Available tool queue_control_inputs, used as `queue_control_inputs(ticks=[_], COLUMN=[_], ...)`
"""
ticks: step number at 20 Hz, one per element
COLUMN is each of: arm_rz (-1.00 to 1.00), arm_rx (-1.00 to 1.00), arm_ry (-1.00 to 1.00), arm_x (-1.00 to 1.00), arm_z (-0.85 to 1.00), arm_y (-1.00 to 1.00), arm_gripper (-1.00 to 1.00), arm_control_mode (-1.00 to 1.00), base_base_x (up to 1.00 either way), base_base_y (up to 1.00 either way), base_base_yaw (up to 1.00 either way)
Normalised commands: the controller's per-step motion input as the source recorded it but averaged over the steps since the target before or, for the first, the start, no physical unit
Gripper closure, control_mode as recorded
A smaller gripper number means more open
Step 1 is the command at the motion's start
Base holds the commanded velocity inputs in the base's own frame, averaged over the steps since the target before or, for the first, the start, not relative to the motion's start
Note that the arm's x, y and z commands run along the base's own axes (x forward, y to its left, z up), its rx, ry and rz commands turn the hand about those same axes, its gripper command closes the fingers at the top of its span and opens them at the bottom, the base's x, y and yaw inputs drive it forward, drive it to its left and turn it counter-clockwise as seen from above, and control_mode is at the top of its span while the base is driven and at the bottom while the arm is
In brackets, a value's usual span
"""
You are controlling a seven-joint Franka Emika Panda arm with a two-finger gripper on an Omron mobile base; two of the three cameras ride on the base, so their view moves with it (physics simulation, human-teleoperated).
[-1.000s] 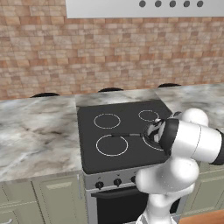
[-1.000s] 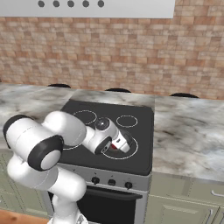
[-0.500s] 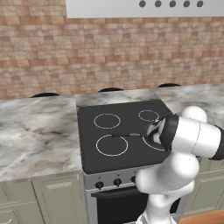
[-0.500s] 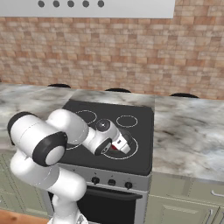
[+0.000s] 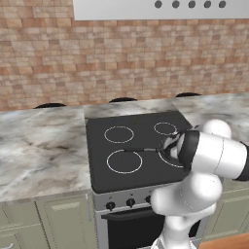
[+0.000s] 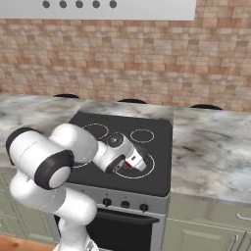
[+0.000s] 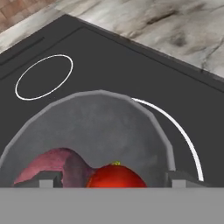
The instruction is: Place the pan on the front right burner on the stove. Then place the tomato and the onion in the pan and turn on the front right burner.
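Note:
The dark grey pan (image 7: 100,127) sits on the stove (image 5: 141,175) inside the large white ring of the front right burner (image 7: 186,138). Its thin black handle (image 5: 141,150) points left across the cooktop. In the pan, the red tomato (image 7: 114,176) lies next to the pinkish-purple onion (image 7: 50,162). My gripper (image 7: 113,179) hangs low over the pan, open, with a dark fingertip well clear of the tomato on each side. From the right base, the gripper (image 6: 134,162) points down at the tomato (image 6: 127,165), and my arm covers most of the pan.
Black knobs (image 5: 130,202) line the silver front panel below the cooktop. A smaller burner ring (image 7: 43,76) lies behind the pan. Marble counters flank the stove at left (image 5: 44,146) and right (image 6: 211,142), with a brick wall behind.
The fingers are open over the tomato, which rests in the pan. The arm has hardly moved.

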Motion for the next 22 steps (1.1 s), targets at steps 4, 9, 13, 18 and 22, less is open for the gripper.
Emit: queue_control_inputs(ticks=[4,9,13,18,22], arm_rz=[0.00,0.00,0.00,0.00,0.00], arm_rx=[0.00,0.00,0.00,0.00,0.00], arm_ry=[-0.08,-0.09,-0.05,-0.01,0.00], arm_x=[-0.03,-0.08,-0.04,-0.17,-0.24], arm_z=[0.43,0.47,0.42,0.30,0.16], arm_y=[0.00,0.00,0.00,0.00,0.00], arm_gripper=[-1.00,-1.00,-1.00,-1.00,-1.00], arm_control_mode=[-1.00,-1.00,-1.00,-1.00,-1.00], base_base_x=[0.00,0.00,0.00,0.00,0.00], base_base_y=[0.00,0.00,0.00,0.00,0.00], base_base_yaw=[0.00,0.00,0.00,0.00,0.00])
